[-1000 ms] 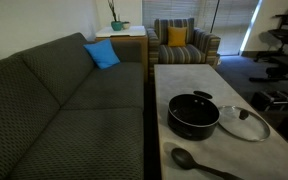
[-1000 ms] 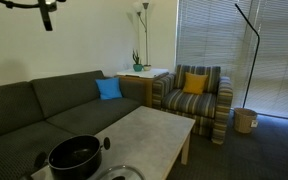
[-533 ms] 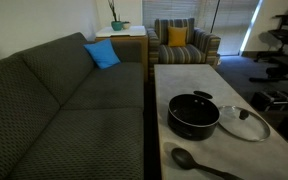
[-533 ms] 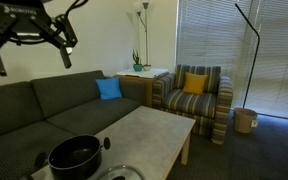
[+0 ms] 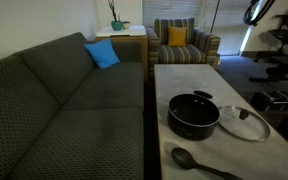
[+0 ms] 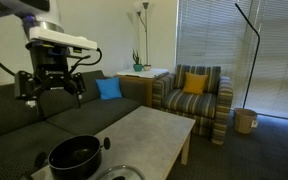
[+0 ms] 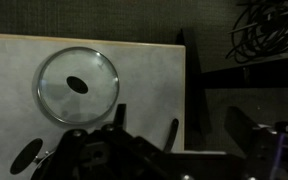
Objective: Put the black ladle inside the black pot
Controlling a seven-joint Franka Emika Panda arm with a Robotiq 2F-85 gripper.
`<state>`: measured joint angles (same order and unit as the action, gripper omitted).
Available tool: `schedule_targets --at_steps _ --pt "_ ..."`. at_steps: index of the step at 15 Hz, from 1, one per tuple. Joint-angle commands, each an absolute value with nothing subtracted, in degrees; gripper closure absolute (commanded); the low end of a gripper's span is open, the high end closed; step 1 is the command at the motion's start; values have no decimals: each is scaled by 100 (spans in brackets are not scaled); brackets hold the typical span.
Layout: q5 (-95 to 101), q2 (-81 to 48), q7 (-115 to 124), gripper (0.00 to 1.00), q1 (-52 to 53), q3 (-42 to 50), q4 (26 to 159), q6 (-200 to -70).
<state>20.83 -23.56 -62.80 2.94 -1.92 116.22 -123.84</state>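
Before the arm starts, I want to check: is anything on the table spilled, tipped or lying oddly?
Nothing stands out. The black pot stands upright, the glass lid lies flat beside it, and the black ladle lies on the table. No spill shows.

Living room, dim. Dark grey sofa [image 6: 44,100] runs along the pale left wall [image 6: 104,35], with a blue cushion [image 6: 109,89] at its far end. Far corner: small side table [image 6: 144,73] with a potted plant [image 6: 136,60], and a floor lamp [image 6: 145,30] behind it. Striped armchair [image 6: 196,100] with a yellow cushion [image 6: 194,83] stands beyond the pale worktop [image 6: 149,135]. Closed blinds [image 6: 214,45] fill the far right. Near them a wastebasket [image 6: 244,120] sits on dark carpet [image 6: 259,150]. Black office chair [image 5: 286,45] at the right.
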Motion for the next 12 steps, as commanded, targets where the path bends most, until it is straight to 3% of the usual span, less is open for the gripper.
schedule_targets --at_steps 1,4,5,12 --pt "1942 -3269 -6784 0 185 -409 10654 -11934" --pt "2033 -3867 -7085 0 279 -498 10032 -11487" --pt "2061 -3469 -6786 0 254 -452 10553 -11854" --pt "2031 -3671 -6533 0 340 -464 10411 -11883"
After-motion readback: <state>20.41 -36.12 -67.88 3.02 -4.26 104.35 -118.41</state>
